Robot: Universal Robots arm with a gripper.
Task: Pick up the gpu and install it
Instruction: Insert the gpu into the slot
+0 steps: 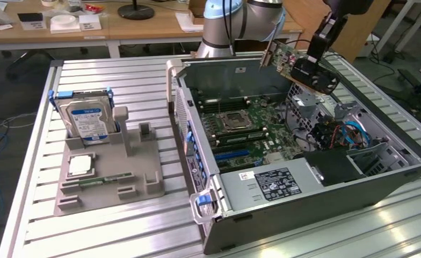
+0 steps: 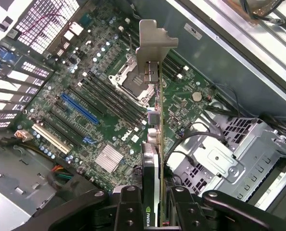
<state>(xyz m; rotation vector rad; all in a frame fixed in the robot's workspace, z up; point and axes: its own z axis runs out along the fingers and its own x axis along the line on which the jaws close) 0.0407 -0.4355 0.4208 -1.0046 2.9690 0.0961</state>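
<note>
With pick-up done and the carry in hand, the gripper (image 2: 152,207) pinched the gpu (image 1: 291,56), airborne over the case (image 1: 382,177) at one o'clock of the motherboard (image 1: 250,126); seating would call for squaring its edge, probably over the blue slot (image 2: 79,108).

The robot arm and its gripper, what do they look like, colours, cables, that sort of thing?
The arm is a silver-grey metal tube with pale blue joint caps and a thin dark cable running along it. The gripper is matte black; its fingers are chunky black blocks with small round screw heads.
</note>
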